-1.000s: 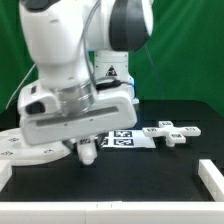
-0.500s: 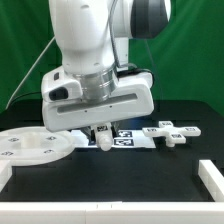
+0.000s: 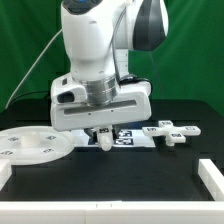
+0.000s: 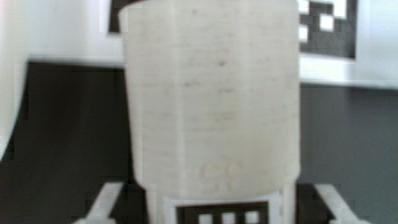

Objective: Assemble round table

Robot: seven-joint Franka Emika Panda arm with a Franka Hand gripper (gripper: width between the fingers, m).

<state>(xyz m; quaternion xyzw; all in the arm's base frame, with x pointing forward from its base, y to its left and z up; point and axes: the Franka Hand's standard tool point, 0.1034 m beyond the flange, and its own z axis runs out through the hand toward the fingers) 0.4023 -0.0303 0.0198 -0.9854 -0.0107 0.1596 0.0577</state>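
You see the arm upright above the black table, wrist pointing down at a slant. Its two-finger gripper point(image 3: 103, 136) pinches the short thick white plastic cylindrical leg point(image 4: 210, 110), held roughly level near the wide white rimmed round disc point(image 3: 35, 147).

We see the marker board point(image 3: 127, 139) central on the black table point(image 3: 150, 178), and seemingly a white rail point(image 3: 210, 173) at four o'clock.

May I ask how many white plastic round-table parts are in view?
3: the wide round disc at the exterior view's left, the short cylindrical leg in the gripper, the small lobed foot at that view's right.
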